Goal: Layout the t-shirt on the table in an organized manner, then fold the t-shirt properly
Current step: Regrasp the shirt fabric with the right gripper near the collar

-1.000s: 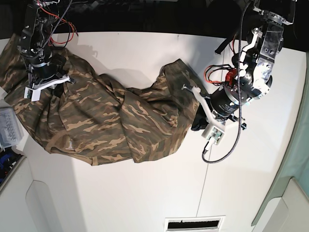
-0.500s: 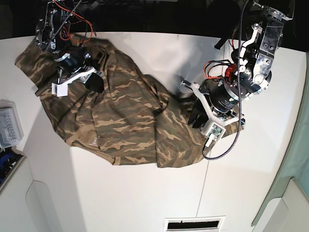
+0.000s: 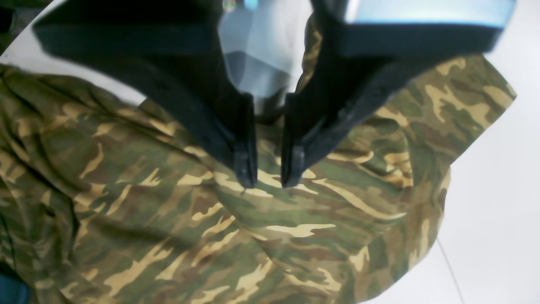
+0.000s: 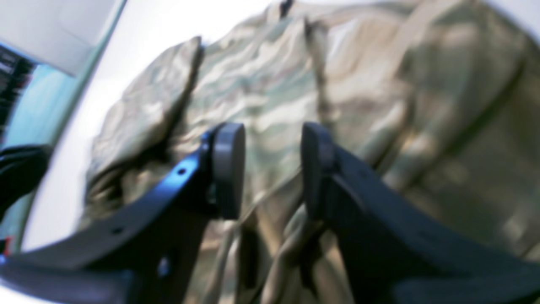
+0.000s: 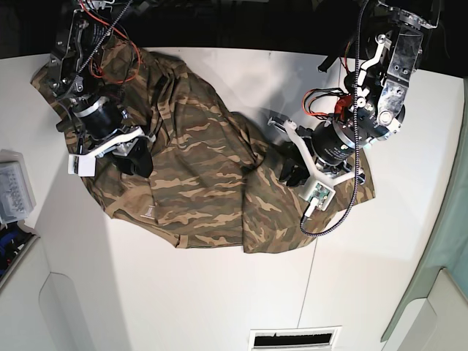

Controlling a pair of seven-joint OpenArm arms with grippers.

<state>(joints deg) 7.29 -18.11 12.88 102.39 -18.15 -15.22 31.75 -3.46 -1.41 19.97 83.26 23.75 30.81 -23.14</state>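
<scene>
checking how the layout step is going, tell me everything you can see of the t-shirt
The t-shirt is soft cloth in olive, brown and tan camouflage. It lies crumpled and bunched, not flat, across the far half of the white table. The left end effector hovers over its folds, fingers narrowly apart; the right end effector is open above it.

The counter [image 5: 219, 292] is brightly and evenly lit from above, with soft shadows cast beside the t-shirt [image 5: 197, 175]. The right wrist view is heavily blurred and washed out; the left wrist view is slightly soft, with pale glare above the cloth.
</scene>
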